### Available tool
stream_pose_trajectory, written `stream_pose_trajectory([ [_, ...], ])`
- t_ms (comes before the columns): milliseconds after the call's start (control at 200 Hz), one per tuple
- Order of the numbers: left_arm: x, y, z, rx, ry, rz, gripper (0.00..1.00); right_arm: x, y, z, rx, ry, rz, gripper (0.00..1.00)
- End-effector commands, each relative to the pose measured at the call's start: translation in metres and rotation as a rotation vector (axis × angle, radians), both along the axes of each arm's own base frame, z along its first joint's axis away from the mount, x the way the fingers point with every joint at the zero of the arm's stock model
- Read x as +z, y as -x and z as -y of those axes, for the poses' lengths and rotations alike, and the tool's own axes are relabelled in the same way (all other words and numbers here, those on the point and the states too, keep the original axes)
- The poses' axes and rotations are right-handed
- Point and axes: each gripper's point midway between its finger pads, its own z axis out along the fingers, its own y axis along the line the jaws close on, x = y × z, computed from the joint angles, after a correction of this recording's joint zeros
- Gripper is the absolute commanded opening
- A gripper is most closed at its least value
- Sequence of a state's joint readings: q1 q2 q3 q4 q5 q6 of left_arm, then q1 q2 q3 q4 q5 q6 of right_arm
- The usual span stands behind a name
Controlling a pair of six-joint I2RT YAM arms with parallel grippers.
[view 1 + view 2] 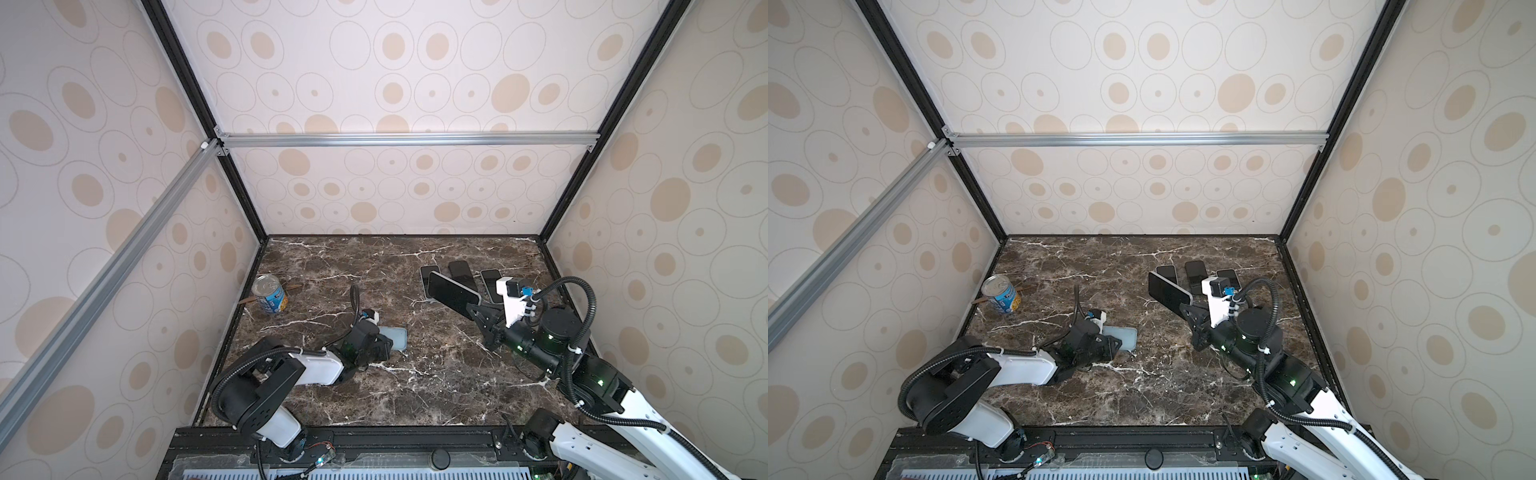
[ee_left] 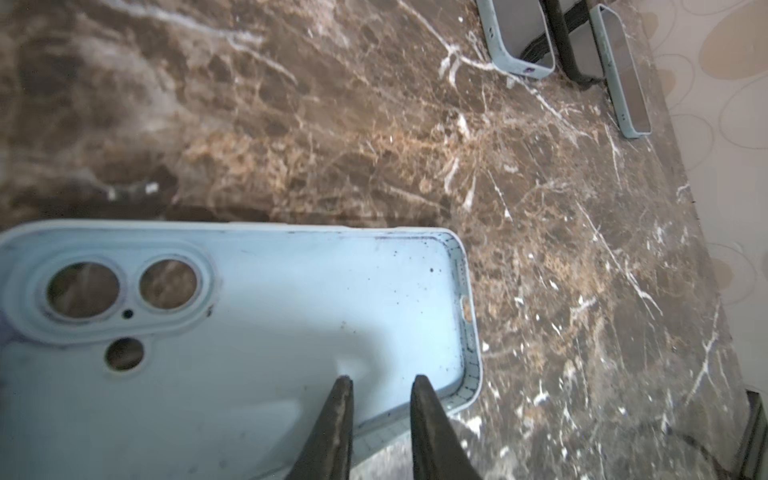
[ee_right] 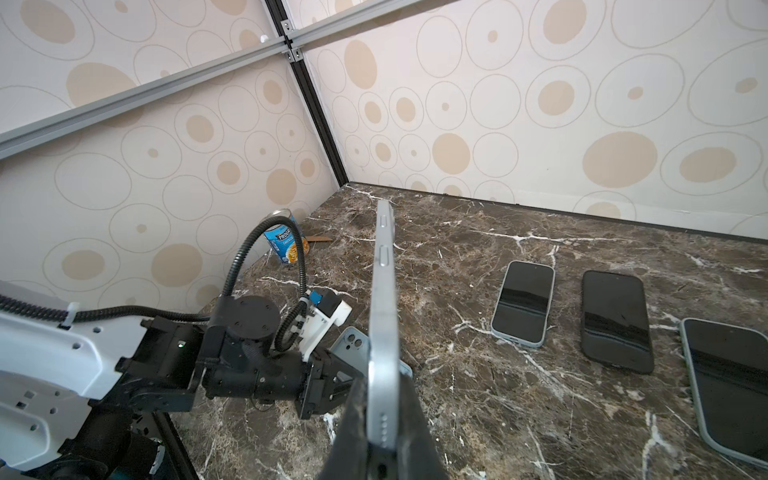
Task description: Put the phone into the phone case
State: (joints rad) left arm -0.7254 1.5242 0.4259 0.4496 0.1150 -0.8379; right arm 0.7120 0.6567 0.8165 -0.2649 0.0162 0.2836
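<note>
So the left arm is crouching low over the table (image 1: 415, 395), elbow folded back by its base and forearm stretching out nearly flat. The wrist is pointing away from the can (image 1: 270, 296), which is standing upright.

The left claw (image 2: 382, 382) is sitting at one long edge of the phone case (image 2: 249, 311). Its fingers are only a little apart, and as far as I can make out they're just by the case's side rim, not pinching it. The case is lying open side up, camera holes showing. It's sitting off to the right of the can and a bit closer to the robot.

The right arm is doing the opposite, rising up from its base with the wrist lifted well clear of the table. The claw is aiming back toward the can's side of the table. The right claw (image 3: 384, 419) is squeezing tight on one short end of the phone (image 3: 384, 311), and the rest is sticking out into the air. In the right wrist view I'm looking straight along its thin edge, side buttons and all. In both top views its dark screen is facing up at a slant.

The phone is hanging well to the right of the can, not touching the case. A row of spare phones (image 3: 615, 320) is lying face up even further from the can.
</note>
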Motion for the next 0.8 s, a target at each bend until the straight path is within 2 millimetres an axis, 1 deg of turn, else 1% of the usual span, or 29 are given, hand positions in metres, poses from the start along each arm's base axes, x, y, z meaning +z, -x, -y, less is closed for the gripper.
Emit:
stream_pose_trajectory([
  [0,-0.04,0.05,-0.024,0.015,-0.067,-0.195,0.25,0.02,-0.003,-0.004,0.003,-0.076,0.044,0.0],
  [75,-0.03,0.052,-0.023,0.015,-0.038,-0.179,0.25,0.016,-0.006,-0.007,0.005,-0.073,0.026,0.0],
  [120,-0.023,0.05,-0.022,0.015,-0.03,-0.16,0.25,0.012,-0.008,-0.01,0.007,-0.071,0.01,0.0],
  [150,-0.014,0.046,-0.021,0.016,-0.021,-0.134,0.25,0.01,-0.009,-0.011,0.007,-0.072,-0.002,0.0],
  [185,-0.009,0.045,-0.024,0.02,-0.036,-0.127,0.25,0.007,-0.012,-0.013,0.005,-0.074,-0.017,0.0],
  [245,0.011,0.037,-0.024,0.023,-0.04,-0.068,0.26,0.001,-0.015,-0.017,0.003,-0.076,-0.051,0.0],
  [345,0.053,0.019,-0.026,0.026,-0.054,0.046,0.27,-0.012,-0.022,-0.027,0.005,-0.086,-0.124,0.0],
  [445,0.088,0.004,-0.042,0.055,-0.092,0.128,0.28,-0.026,-0.024,-0.041,0.035,-0.11,-0.211,0.0],
  [570,0.124,-0.006,-0.066,0.091,-0.116,0.221,0.3,-0.047,-0.027,-0.058,0.059,-0.152,-0.321,0.0],
  [650,0.139,-0.008,-0.079,0.09,-0.117,0.269,0.33,-0.063,-0.029,-0.066,0.05,-0.174,-0.386,0.0],
  [675,0.142,-0.009,-0.082,0.086,-0.12,0.275,0.37,-0.068,-0.03,-0.068,0.044,-0.181,-0.403,0.0],
  [735,0.146,-0.01,-0.091,0.082,-0.14,0.282,0.4,-0.081,-0.031,-0.074,0.039,-0.195,-0.453,0.0],
  [795,0.144,-0.012,-0.097,0.073,-0.16,0.269,0.41,-0.091,-0.031,-0.081,0.045,-0.215,-0.491,0.0],
])
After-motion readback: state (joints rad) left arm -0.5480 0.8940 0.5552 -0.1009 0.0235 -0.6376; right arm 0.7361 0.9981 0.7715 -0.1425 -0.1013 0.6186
